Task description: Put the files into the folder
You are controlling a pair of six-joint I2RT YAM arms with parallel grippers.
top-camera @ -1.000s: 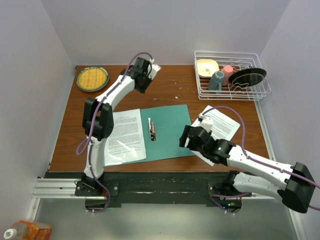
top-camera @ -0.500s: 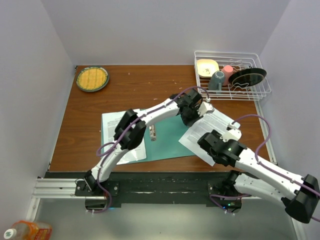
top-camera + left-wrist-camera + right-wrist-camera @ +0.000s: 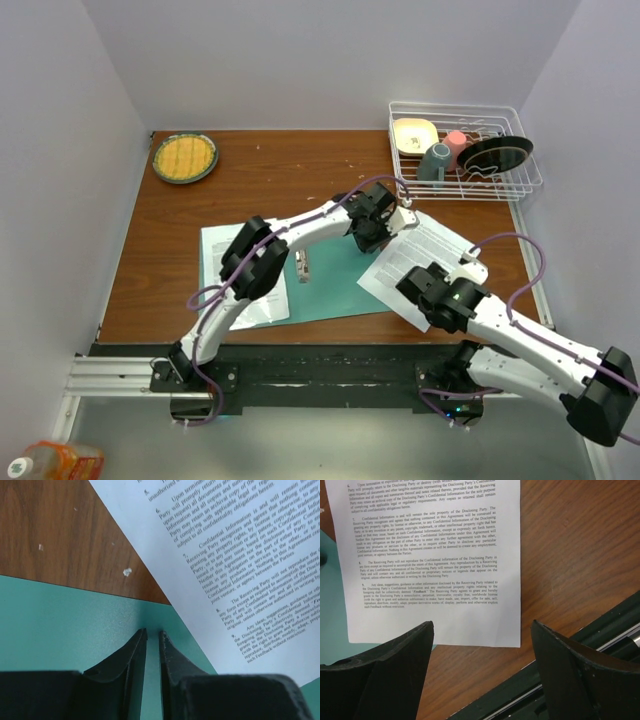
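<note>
Thin printed white sheet is laid diagonally on the wood surface, corner overlapping the flat teal folder. Left fingers are held nearly closed, empty; right fingers are spread wide, empty.

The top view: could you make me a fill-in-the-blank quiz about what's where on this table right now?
1. The loose sheet overlaps the folder at its ___ edge.
2. The right gripper has its jaws ___ above that sheet.
3. The left gripper, jaws nearly shut, hangs over a corner of the teal ___.

Missing words: right; open; folder.
</note>
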